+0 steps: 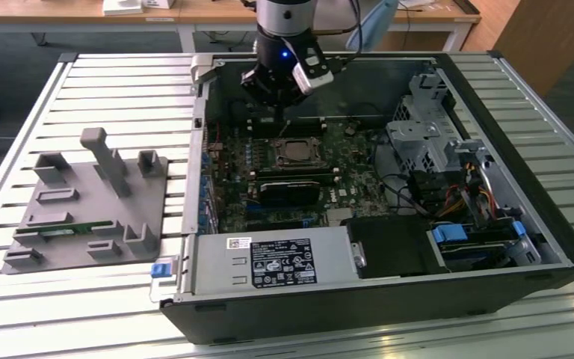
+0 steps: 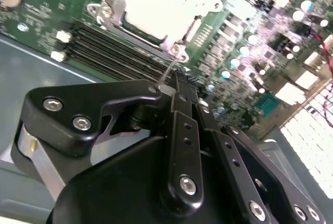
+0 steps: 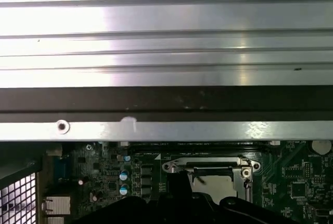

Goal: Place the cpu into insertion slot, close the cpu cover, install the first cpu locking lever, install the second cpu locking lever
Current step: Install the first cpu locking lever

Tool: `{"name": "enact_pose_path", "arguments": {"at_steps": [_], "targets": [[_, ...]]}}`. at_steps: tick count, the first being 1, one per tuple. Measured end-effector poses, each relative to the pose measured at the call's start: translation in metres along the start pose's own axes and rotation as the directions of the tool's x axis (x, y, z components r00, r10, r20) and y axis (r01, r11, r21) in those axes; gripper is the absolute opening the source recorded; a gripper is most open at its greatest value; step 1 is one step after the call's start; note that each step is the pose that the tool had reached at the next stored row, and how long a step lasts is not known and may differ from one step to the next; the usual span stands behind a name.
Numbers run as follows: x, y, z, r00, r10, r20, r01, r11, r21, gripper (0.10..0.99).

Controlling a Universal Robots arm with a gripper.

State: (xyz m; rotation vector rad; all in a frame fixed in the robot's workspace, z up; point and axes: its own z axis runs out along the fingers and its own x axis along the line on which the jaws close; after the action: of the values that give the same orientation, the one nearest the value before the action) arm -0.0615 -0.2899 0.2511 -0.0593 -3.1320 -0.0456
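The cpu (image 2: 156, 5) lies in the insertion slot (image 1: 295, 152), its pale metal face showing. The silver cpu cover (image 2: 115, 5) lies flat around it as a frame. In the first wrist view, the cpu (image 3: 218, 185) and cover (image 3: 208, 165) sit just beyond the dark fingers. My gripper (image 2: 177, 78) hovers at the socket's edge with its black fingers shut together. A thin wire locking lever (image 2: 167, 72) runs from the socket corner up to the fingertips; I cannot tell whether it is pinched. In the exterior view the gripper (image 1: 277, 112) hangs over the far side of the socket.
The open computer case (image 1: 526, 247) lies on a slatted metal table (image 1: 117, 90). Memory slots (image 2: 114, 52) flank the socket, and a black graphics card (image 1: 287, 191) lies on its near side. A grey fixture (image 1: 87, 202) stands on the exterior view's left. Drive bays and cables (image 1: 447, 164) fill the right.
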Motion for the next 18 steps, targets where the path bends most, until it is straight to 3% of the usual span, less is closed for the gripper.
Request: {"name": "enact_pose_path", "arguments": {"at_steps": [4,5,9,14,18], "targets": [[-0.0083,0.0002,0.0002,1.0,0.0,0.0,0.0,1.0,-0.001,0.106],[-0.0083,0.0001,0.0003,1.0,0.0,-0.0003,0.0,1.0,-0.006,0.106],[-0.0084,-0.0022,0.0008,1.0,-0.001,-0.0028,0.001,0.9973,-0.073,0.106],[-0.0085,-0.0025,0.0042,1.0,-0.003,0.0082,0.004,0.9972,-0.074,0.106],[-0.0085,-0.0036,0.007,0.9999,-0.008,0.0134,0.009,0.9977,-0.067,0.106]]}}
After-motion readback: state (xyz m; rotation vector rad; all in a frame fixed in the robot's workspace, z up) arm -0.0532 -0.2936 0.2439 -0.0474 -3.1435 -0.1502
